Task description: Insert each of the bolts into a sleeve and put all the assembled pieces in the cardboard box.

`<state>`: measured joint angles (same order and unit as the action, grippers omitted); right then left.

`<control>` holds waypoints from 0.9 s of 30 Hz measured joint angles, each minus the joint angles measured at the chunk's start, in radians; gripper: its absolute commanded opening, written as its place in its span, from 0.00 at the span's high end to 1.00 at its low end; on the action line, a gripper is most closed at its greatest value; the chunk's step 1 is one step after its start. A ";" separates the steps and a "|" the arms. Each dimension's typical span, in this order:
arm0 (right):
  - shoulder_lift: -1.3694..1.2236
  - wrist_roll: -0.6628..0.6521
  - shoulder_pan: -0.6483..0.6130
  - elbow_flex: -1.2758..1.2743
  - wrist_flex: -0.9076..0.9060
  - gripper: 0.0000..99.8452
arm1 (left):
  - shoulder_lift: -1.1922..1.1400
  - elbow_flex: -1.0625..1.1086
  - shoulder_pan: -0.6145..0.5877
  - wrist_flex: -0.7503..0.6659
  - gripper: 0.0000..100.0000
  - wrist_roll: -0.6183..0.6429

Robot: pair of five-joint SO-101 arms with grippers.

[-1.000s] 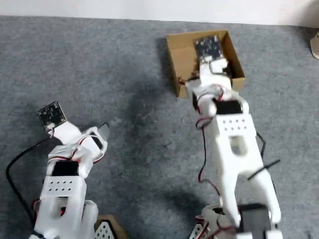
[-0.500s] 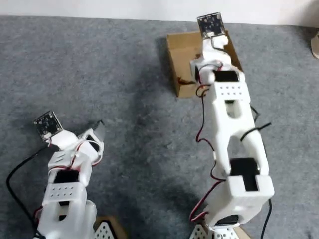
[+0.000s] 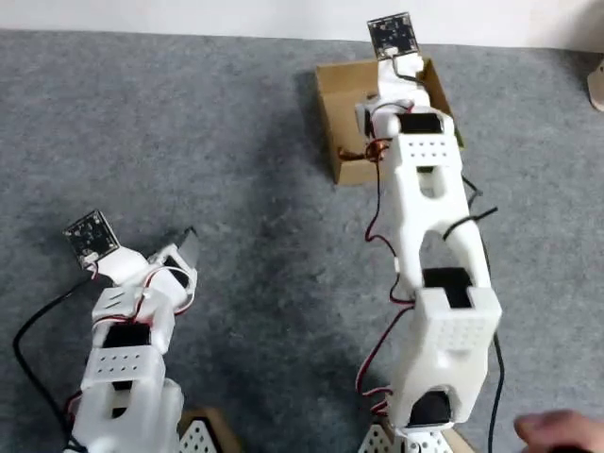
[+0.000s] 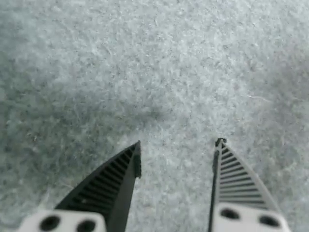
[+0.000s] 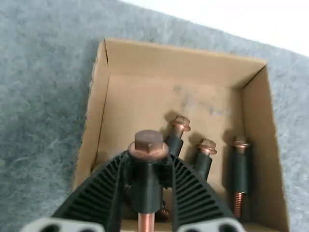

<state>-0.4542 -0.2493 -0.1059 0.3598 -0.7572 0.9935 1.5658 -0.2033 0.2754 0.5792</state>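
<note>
The right arm has stretched farther over the cardboard box, its pincer closed on a sleeved bolt above several finished pieces, probably for dropping, while the left pincer hangs open, empty, over the surface.

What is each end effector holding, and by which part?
Right end effector grips an assembled piece by its black sleeve, under the bolt head, above the box. Left end effector is open, empty.

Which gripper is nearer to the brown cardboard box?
Right. The right gripper hangs over the brown cardboard box, gripping a sleeved copper bolt; the left gripper is far off over grey carpet.
</note>
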 measured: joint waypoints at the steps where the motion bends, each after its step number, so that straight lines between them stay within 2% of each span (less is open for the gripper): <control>1: -0.029 0.000 0.000 0.035 -0.009 1.00 | 0.000 0.000 0.000 0.000 0.76 0.000; 9: -0.239 0.040 0.000 0.282 -0.075 0.99 | 0.000 0.000 0.000 0.000 0.76 0.000; 14: -0.316 0.055 0.000 0.417 -0.158 0.89 | 0.000 0.000 0.000 0.000 0.76 0.000; 20: -0.347 0.129 0.018 0.549 -0.258 0.90 | 0.000 0.000 0.000 0.000 0.76 0.000; 24: -0.347 0.129 0.015 0.595 -0.318 0.99 | 0.000 0.000 0.000 0.000 0.76 0.000; 27: -0.347 0.135 0.015 0.632 -0.393 0.99 | 0.000 0.000 0.000 0.000 0.76 0.000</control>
<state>-0.8009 -0.1143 -0.0905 0.9920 -1.1500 0.9935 1.5658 -0.2033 0.2754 0.5792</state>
